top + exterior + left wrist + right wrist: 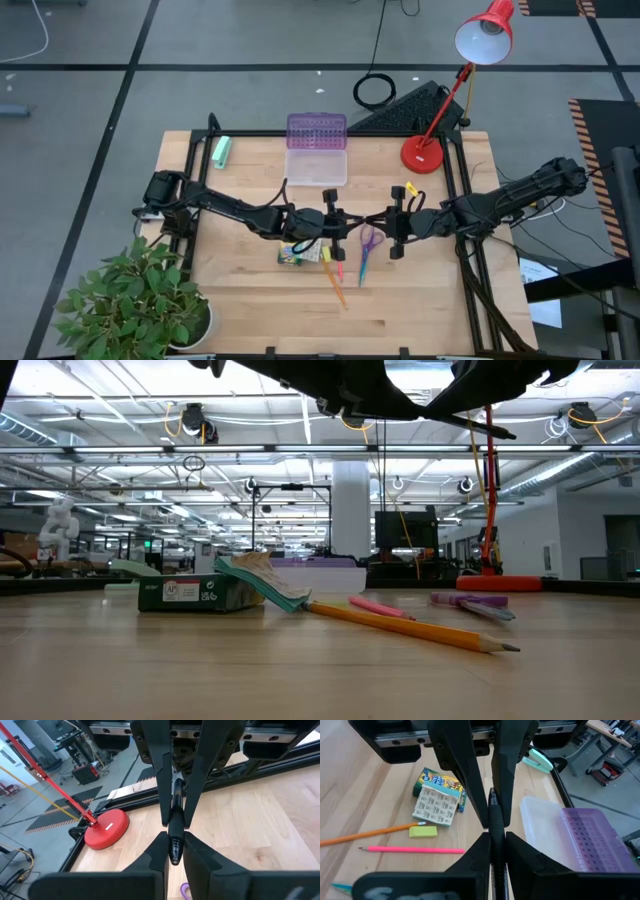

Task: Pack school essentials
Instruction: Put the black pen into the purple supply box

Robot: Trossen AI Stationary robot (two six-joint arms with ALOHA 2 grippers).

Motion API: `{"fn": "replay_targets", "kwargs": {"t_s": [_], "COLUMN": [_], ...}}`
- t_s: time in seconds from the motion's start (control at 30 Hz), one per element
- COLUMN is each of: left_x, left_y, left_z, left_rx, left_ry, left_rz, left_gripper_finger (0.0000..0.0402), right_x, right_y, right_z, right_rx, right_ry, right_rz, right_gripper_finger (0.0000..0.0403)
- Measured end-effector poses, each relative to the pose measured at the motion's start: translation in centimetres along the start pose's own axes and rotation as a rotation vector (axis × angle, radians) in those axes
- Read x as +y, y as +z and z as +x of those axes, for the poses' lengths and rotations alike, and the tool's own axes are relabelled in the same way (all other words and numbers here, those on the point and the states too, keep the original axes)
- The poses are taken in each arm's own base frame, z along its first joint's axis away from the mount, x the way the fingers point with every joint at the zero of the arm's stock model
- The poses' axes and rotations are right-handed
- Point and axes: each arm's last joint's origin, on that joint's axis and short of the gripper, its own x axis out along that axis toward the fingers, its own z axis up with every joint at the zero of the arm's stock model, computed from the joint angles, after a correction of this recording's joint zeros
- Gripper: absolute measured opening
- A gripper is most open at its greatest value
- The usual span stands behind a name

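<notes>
I see both sets of fingers pinching one black pen (175, 832) between them, left gripper (331, 222) and right gripper (397, 222), up above the bench (420, 300). The clear box (316, 166) behind them looks empty, purple lid (316, 130) flipped open.

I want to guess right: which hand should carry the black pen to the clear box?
Probably left: the left hand sits nearer the clear box than the right hand. Both grip the black pen.
</notes>
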Motion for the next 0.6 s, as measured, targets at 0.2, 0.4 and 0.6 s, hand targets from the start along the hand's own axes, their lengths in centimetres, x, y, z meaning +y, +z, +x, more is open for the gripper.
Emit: {"fn": "replay_targets", "kwargs": {"t_s": [0.2,0.4,0.6], "left_x": [0.07,0.08,0.06], "left_y": [-0.02,0.0,0.12], "left_z": [0.03,0.03,0.02], "left_rx": [0.0,-0.003,-0.02], "left_ry": [0.002,0.003,-0.011], "left_rz": [-0.004,-0.03,-0.052], "left_gripper_finger": [0.0055,0.0061,0.0062], "right_x": [-0.01,-0.02,-0.02], "right_y": [0.01,0.02,0.02], "right_z": [0.0,0.0,0.0], "right_rx": [-0.001,-0.002,-0.002], "right_ry": [-0.002,-0.006,-0.005], "right_rz": [0.001,0.002,0.002], "right_gripper_finger": [0.0035,0.0035,0.0035]}}
